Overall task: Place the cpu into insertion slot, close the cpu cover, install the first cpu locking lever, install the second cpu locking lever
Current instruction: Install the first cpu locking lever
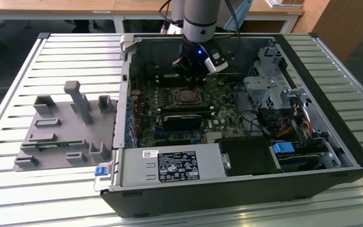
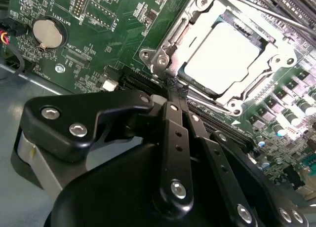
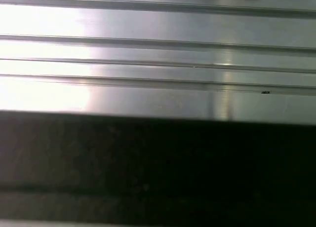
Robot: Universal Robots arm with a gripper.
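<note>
Inside the open computer case [image 1: 232, 189], my gripper [image 1: 193, 71] hangs over the green board just behind the insertion slot [image 1: 186, 96]. In the second wrist view the cpu [image 2: 222, 59] lies flat in the slot, silvery top up. The cpu cover [image 2: 197, 17] lies down around it as a metal frame. My black fingers [image 2: 174, 123] come together to a tip [image 2: 175, 88] right at the socket's edge, beside its corner bracket [image 2: 160, 59]. They look shut, with nothing visible between them. A thin metal rod [image 2: 284, 20] runs along the socket's other side.
A grey fixture [image 1: 62, 127] with upright holders lies on the slatted metal table [image 3: 158, 49] at the exterior view's left. In the case are a power supply [image 1: 168, 165], a drive cage [image 1: 266, 94], cables [image 1: 298, 125], a black module [image 1: 181, 116] and a coin battery [image 2: 48, 32].
</note>
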